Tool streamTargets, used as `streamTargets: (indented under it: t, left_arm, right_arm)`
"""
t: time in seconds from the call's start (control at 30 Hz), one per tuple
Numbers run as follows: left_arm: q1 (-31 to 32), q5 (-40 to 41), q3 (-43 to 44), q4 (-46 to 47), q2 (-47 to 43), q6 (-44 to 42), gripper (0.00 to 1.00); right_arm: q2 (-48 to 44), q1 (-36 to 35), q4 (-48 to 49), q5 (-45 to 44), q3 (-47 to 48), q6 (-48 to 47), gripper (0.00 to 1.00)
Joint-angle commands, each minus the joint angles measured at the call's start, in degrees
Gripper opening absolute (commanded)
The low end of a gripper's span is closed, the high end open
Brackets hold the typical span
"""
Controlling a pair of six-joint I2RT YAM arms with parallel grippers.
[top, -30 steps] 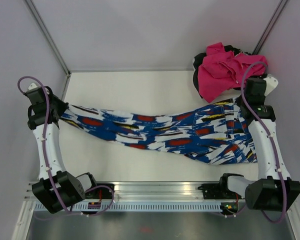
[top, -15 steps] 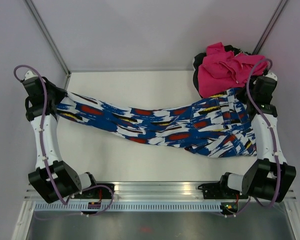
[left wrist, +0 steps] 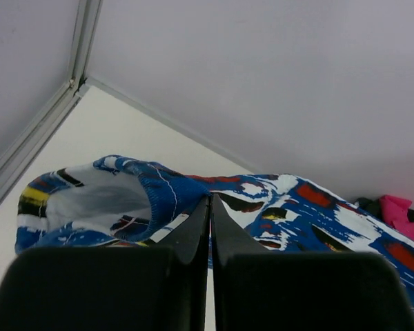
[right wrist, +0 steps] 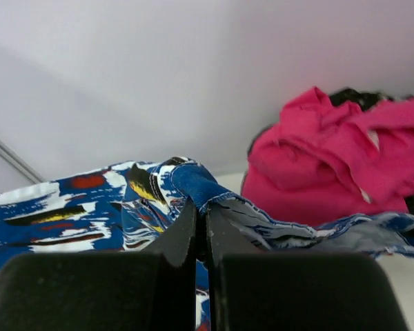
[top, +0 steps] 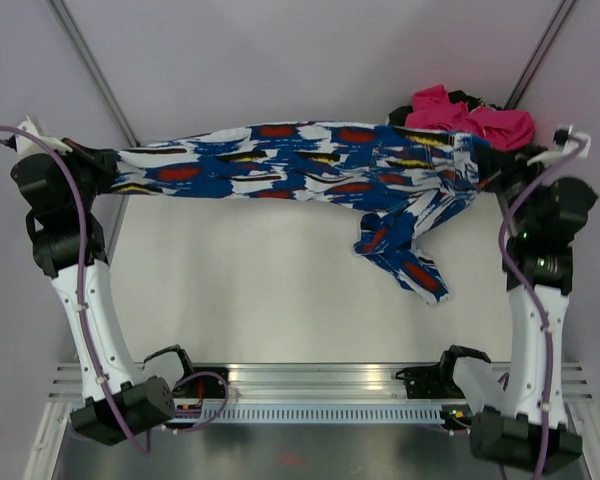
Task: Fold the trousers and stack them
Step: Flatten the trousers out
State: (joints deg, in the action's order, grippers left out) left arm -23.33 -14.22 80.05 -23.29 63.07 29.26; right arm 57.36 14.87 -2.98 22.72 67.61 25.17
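The left gripper (left wrist: 210, 200) was clamped shut on a leg hem of the trousers (top: 280, 165), and the right gripper (right wrist: 201, 207) was pinched on the waist end. The garment was held stretched above the table (top: 250, 300). The loose seat and waist part was left dangling, so a crooked fold could be caused, or the pink garment (top: 470, 120) snagged.

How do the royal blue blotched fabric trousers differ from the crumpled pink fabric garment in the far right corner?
Colour: the trousers are blue with white, red, black and yellow blotches; the pink garment is plain pink.
Pose: the trousers hang stretched in the air, the loose seat and waist part dangling; the pink garment lies crumpled.
Hold: the left gripper and right gripper are shut on the trousers; neither touches the pink garment.
Both are soft fabric.
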Motion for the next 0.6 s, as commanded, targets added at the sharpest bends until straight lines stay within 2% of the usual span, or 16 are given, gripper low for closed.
streamTargets:
  t: [0.0,0.1,0.2,0.3,0.33,0.4,0.5,0.57]
  left_arm:
    - [0.0,-3.2,-6.9,-1.1,-2.7,-3.6,0.02]
    - [0.0,-6.7,-13.0,-1.5,-5.6,-3.0,0.02]
    - [0.1,-11.0,-18.8,-1.7,-8.4,-2.5,0.02]
    - [0.4,-11.2,-22.8,-2.9,-11.6,-3.2,0.02]
    - [0.5,-11.3,-23.5,-3.9,-12.4,-3.1,0.02]
    - [0.5,-12.0,-25.0,-4.5,-13.9,-3.3,0.02]
    - [0.5,-11.6,-25.7,-7.3,-16.1,-3.7,0.02]
    - [0.6,-11.2,-24.9,-10.2,-16.9,-4.2,0.02]
  right_arm:
    - [-12.8,0.1,3.2,-6.4,-13.1,-2.8,0.00]
    - [-21.9,-3.0,6.0,-14.1,-23.4,0.4,0.00]
    - [-27.8,-6.8,3.7,-19.5,-27.7,-4.6,0.00]
    - [-33.6,-9.2,-4.2,-16.8,-29.4,-11.6,0.00]
    - [-34.9,-9.9,-8.5,-11.4,-29.6,-16.4,0.00]
    - [-39.0,-10.3,-13.3,-7.9,-29.6,-18.9,0.00]
    - [-41.5,-11.3,-24.1,-10.9,-27.0,-20.6,0.00]
    - [-43.2,-13.3,-25.8,-12.3,-25.5,-22.8,0.00]
